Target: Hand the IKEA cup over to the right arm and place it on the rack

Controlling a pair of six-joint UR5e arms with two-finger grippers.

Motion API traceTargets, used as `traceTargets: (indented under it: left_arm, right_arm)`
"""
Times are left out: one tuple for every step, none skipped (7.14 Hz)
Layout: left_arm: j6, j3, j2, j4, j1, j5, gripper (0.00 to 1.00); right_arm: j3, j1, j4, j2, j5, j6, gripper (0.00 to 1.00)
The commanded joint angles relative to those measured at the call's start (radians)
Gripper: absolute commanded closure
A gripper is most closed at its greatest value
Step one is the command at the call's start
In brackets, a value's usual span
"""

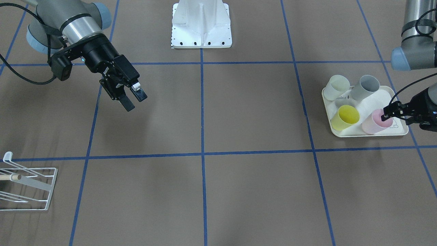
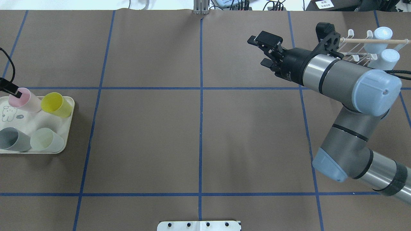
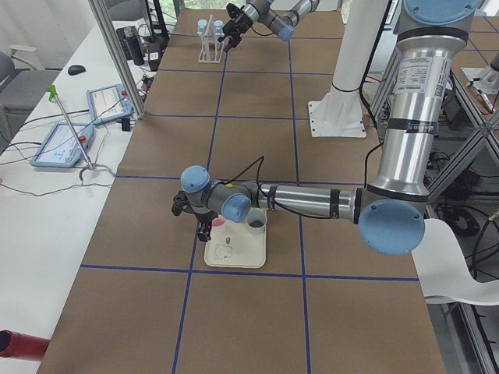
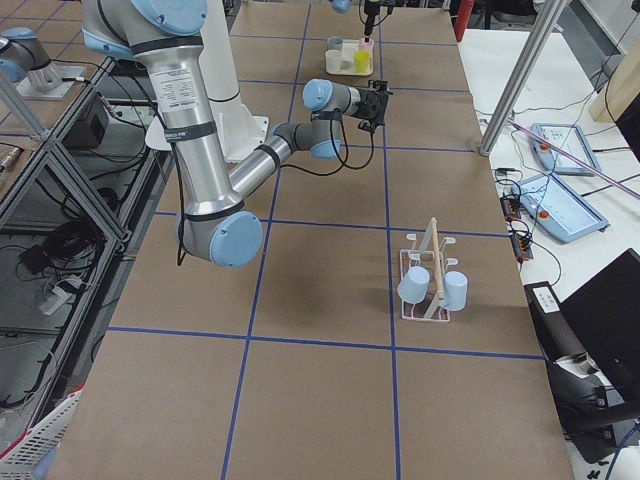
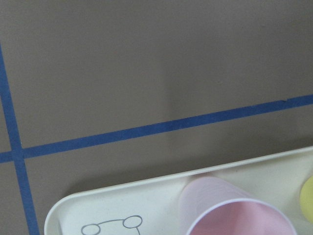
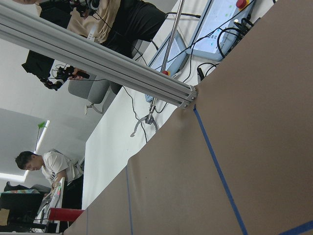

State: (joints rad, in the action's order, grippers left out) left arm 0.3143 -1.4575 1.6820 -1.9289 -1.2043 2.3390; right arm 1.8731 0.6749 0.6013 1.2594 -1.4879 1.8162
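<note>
The pink IKEA cup [image 1: 375, 122] stands on a cream rabbit-print tray [image 1: 370, 102] at the robot's left end of the table. My left gripper [image 1: 386, 115] is at the cup's rim, with one fingertip [image 2: 17, 94] over the opening. I cannot tell whether the jaws are closed on the wall. The left wrist view shows the cup [image 5: 234, 210] resting on the tray [image 5: 122, 200]. My right gripper [image 1: 134, 99] is open and empty above the table, also seen from overhead [image 2: 265, 51]. The white wire rack [image 1: 27, 186] stands at the robot's right end [image 2: 359, 51].
A yellow cup [image 1: 345, 117], a cream cup [image 1: 336, 87] and a grey cup [image 1: 365, 87] share the tray. Two light-blue cups [image 2: 383, 33] [image 2: 390, 57] hang on the rack. The white robot base [image 1: 201, 24] sits at the table's edge.
</note>
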Motion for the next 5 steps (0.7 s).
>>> traceTargets:
  left_arm:
    - [0.003, 0.0, 0.001, 0.002, 0.006, -0.001, 0.95]
    - [0.005, -0.001, 0.004, 0.002, 0.009, 0.005, 0.99]
    - [0.005, -0.013, 0.001, 0.004, 0.009, 0.008, 1.0]
    - [0.006, -0.052, -0.005, 0.02, 0.006, 0.01, 1.0]
    - [0.006, -0.079, 0.004, 0.091, -0.015, 0.04, 1.0]
  right_arm:
    - [0.0, 0.0, 0.0, 0.0, 0.0, 0.0, 0.0]
    - [-0.002, 0.002, 0.0, 0.002, 0.0, 0.0, 0.0]
    - [-0.002, 0.0, 0.0, 0.0, 0.0, 0.0, 0.0]
    - [-0.002, 0.002, 0.0, 0.0, 0.0, 0.0, 0.0]
    - [-0.002, 0.002, -0.002, 0.0, 0.0, 0.0, 0.0]
